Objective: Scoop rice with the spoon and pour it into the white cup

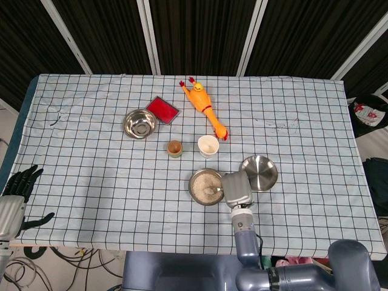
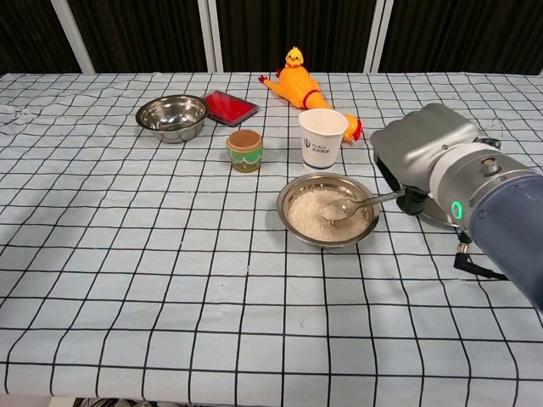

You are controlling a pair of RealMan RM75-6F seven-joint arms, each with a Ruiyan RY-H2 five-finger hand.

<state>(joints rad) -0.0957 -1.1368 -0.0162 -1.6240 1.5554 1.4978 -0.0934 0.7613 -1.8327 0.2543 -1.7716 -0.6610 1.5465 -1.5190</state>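
A steel bowl of rice (image 2: 327, 211) (image 1: 205, 187) sits at the table's near middle. My right hand (image 2: 422, 155) (image 1: 237, 189) grips a metal spoon (image 2: 356, 203) by its handle, just right of the bowl; the spoon's bowl, holding some rice, is just above the rice. The white cup (image 2: 323, 137) (image 1: 208, 145) stands upright just behind the rice bowl. My left hand (image 1: 20, 183) hangs off the table's near left corner, holding nothing, fingers spread; the chest view does not show it.
An empty steel bowl (image 2: 172, 116) and a red box (image 2: 230, 107) lie at the back left. A small brown-and-green cup (image 2: 244, 150) stands left of the white cup. A rubber chicken (image 2: 302, 85) lies behind it. A steel lid (image 1: 259, 172) sits right of my right hand.
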